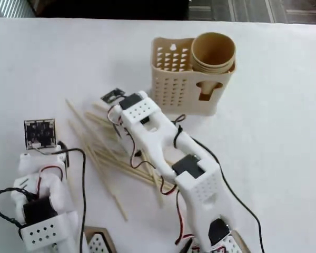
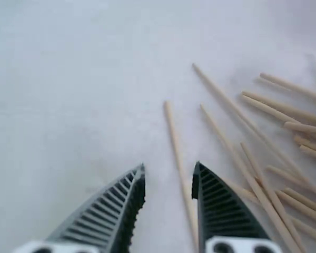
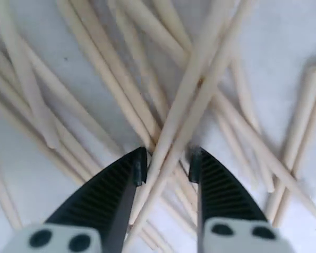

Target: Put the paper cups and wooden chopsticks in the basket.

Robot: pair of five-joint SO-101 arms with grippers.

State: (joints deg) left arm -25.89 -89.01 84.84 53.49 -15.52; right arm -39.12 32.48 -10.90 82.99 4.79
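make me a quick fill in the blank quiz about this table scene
1. The paper cups are stacked inside the ____.
2. The chopsticks lie loose on the ____.
3. The left gripper and right gripper are both ____.
Missing words: basket, table, open.

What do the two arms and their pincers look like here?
The left arm and right arm have white plastic shells with grids of small holes, black motor blocks, and loose black and red cables. The left pincer and right pincer have black ribbed pointed fingers on white bases.
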